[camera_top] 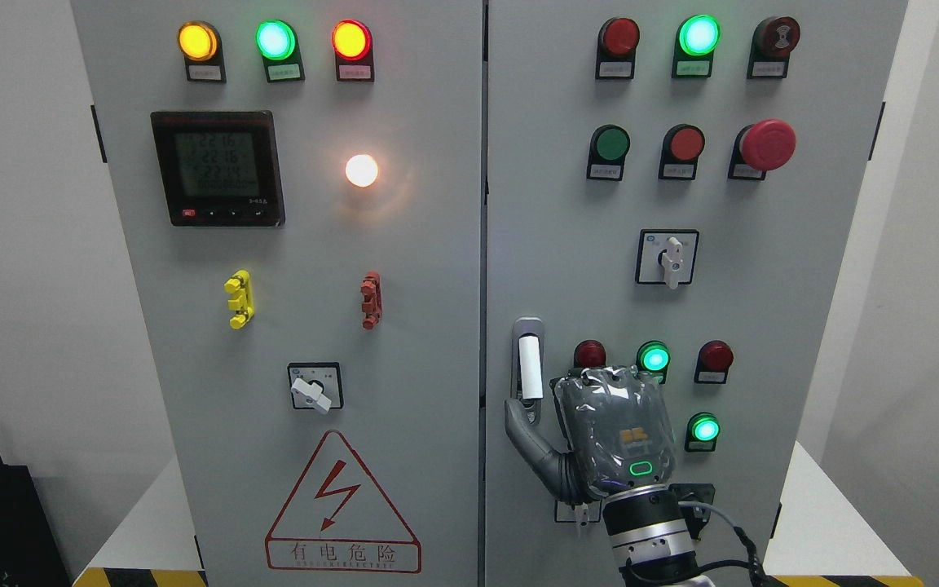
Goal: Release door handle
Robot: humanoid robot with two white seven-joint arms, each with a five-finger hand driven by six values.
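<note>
The right hand point(612, 432) rises from the bottom edge against the right door point(763, 326) of the grey electrical cabinet, its back to the camera. Only the thumb shows, pointing up, its tip just under the white door handle point(530, 368) near that door's left edge. The other fingers are hidden behind the palm, so whether they are apart or curled cannot be told. A green lamp point(654, 358) glows just above the hand.

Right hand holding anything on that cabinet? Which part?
Cannot tell for sure. The right hand is beside the door handle; only its thumb reaches the handle's lower end, no closed grasp visible.
</note>
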